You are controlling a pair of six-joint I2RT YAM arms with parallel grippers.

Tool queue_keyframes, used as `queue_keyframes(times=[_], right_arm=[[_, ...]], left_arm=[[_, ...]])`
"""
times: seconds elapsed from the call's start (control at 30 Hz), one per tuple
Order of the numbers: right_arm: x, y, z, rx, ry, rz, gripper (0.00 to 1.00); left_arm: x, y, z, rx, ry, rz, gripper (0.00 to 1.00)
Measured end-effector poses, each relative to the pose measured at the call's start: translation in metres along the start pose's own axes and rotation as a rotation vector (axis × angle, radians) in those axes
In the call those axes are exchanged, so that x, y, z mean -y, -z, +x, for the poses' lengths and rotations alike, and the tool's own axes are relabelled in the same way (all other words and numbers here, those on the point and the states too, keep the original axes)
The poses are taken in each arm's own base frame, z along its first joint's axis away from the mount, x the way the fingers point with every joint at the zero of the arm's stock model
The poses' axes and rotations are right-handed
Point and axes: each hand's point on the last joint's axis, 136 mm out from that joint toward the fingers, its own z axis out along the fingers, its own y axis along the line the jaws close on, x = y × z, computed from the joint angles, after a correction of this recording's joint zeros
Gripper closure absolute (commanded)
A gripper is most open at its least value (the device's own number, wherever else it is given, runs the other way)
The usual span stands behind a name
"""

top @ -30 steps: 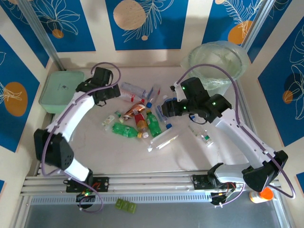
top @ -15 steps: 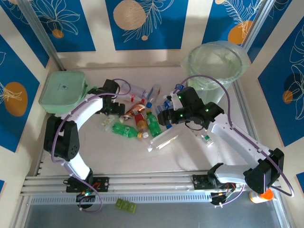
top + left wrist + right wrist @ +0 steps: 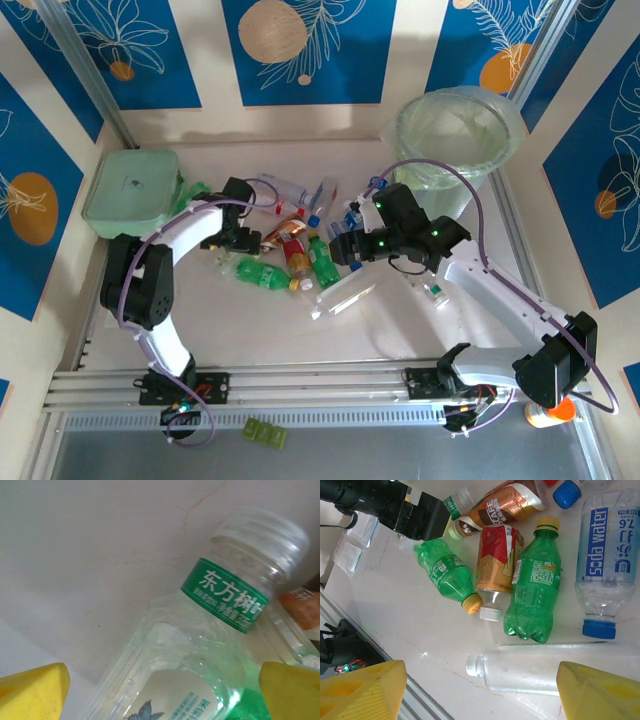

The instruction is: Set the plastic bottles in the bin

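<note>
The pale, faintly veined surface (image 3: 250, 325) carries a loose heap of bottles (image 3: 300, 250) at the middle of the top view. In the right wrist view a green bottle with an orange cap (image 3: 445, 575), a red-labelled bottle (image 3: 496, 560) and a green bottle with a yellow cap (image 3: 534, 592) lie close side by side. A copper coffee bottle (image 3: 505, 502) lies above them, a soda water bottle (image 3: 605, 562) at the right edge, and a clear bottle (image 3: 545, 672) crosswise below. The bin (image 3: 505, 140) stands at the upper right of the top view, a mint-green box (image 3: 130, 190) at the upper left. In the left wrist view a clear bottle with a green neck band (image 3: 220, 630) lies on its side.
</note>
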Motion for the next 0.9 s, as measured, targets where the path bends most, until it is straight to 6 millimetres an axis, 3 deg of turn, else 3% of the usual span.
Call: queue_keyframes(times=[0.17, 0.43, 0.7, 0.9], right_arm=[[-0.001, 0.0, 0.0, 0.001, 0.0, -0.007, 0.21], [-0.001, 0.0, -0.002, 0.006, 0.002, -0.008, 0.21], [0.002, -0.004, 0.004, -0.008, -0.004, -0.003, 0.21], [0.002, -0.004, 0.004, -0.007, -0.011, -0.003, 0.21]], left_arm=[[-0.007, -0.005, 0.0, -0.01, 0.03, -0.019, 0.09], [-0.023, -0.013, 0.0, -0.013, 0.125, -0.021, 0.31], [-0.024, -0.015, -0.001, -0.008, 0.15, -0.008, 0.32], [-0.019, -0.024, 0.0, -0.014, 0.179, 0.02, 0.25]])
